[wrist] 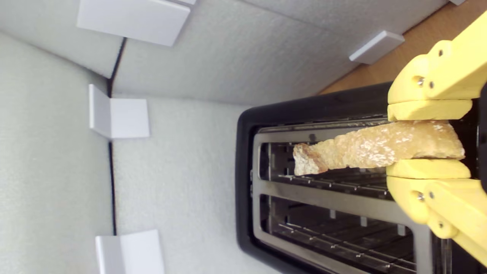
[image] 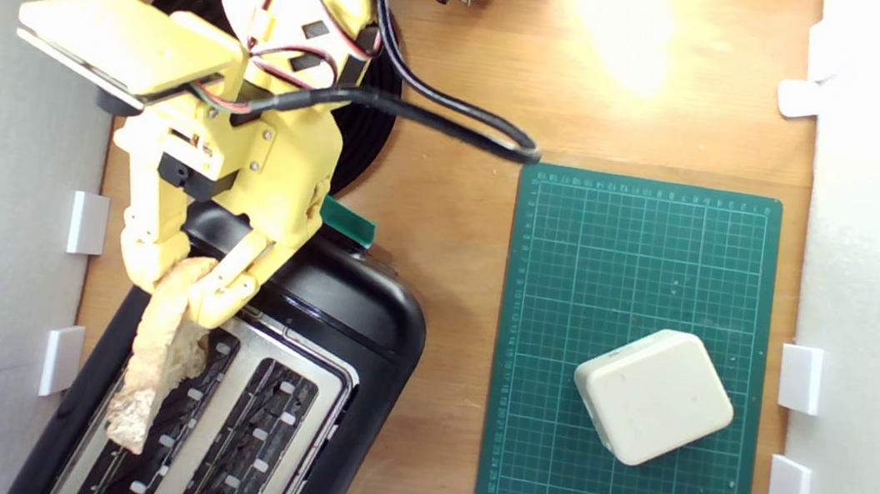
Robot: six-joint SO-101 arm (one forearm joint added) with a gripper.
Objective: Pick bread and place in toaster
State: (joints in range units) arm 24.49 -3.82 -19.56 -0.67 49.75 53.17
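Jaws clamp crusty holey bread (wrist: 365, 150) edge-on.

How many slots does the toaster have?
2. One slot lies under the bread held by the tool; the other slot lies empty beside it on the toaster.

One piece of bread (image: 155, 363), one toaster (image: 363, 330) with two slots, one green mat (image: 546, 478), one cream block (image: 653, 396), one black plate (image: 367, 125), one gripper (image: 179, 286) and six white clips along the table's side edges.
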